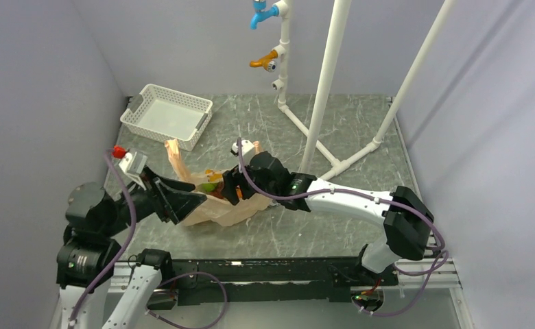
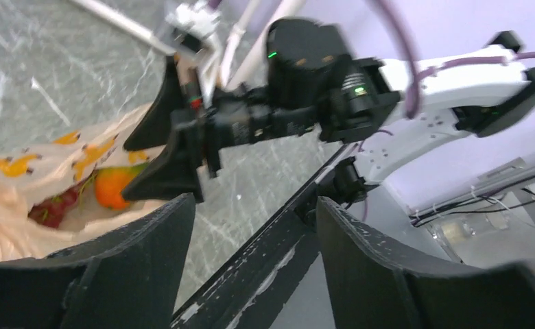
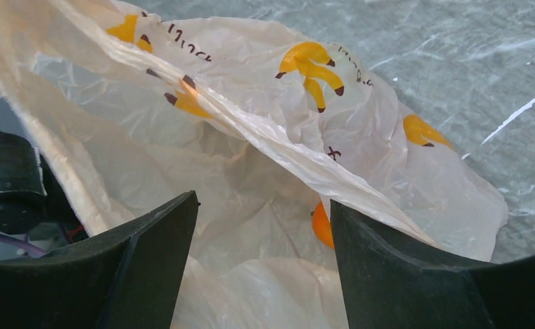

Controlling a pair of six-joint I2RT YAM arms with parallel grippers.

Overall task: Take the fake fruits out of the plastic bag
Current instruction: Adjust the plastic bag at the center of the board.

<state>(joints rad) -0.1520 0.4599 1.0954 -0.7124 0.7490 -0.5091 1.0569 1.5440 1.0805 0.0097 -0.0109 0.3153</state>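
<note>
Top external view: the bag (image 1: pixel 218 205) lies crumpled on the table (image 1: pixel 361 130), near the near edge and left of centre, with both grippers at it. The left gripper (image 2: pixel 254 205) sits at the bag's left end, its jaws wide apart and nothing between them. The right gripper (image 3: pixel 263 202) hangs over the bag's mouth from the right, its jaws also wide apart. The right jaws straddle a raised fold of film but clamp nothing.

The fruits are inside the bag. The left wrist view shows the orange fruit (image 2: pixel 112 186) and the dark red grapes (image 2: pixel 51 210) beside it in the opening. A green patch (image 1: pixel 210 186) in the mouth is probably the 3rd fruit. From the right wrist only a sliver of orange shows past the fold.

The bag looks thin, light and limp, so it will likely drag along with any pull unless 1 gripper pins it. The film is probably slippery and easy to pinch by mistake. The fruits look light, hard and smooth. The round orange one may roll or squirt out of a shallow grip, so it is best taken across its middle. The lumpy grape bunch should give an easier hold.

The fold across the mouth stands between the right fingers and the fruit. The 2 grippers are close together, so they could collide. The basket (image 1: pixel 165 115) at the far left corner, the pipe frame (image 1: pixel 326 89) and the taps (image 1: pixel 265 41) at the far edge stand well apart from the bag.
</note>
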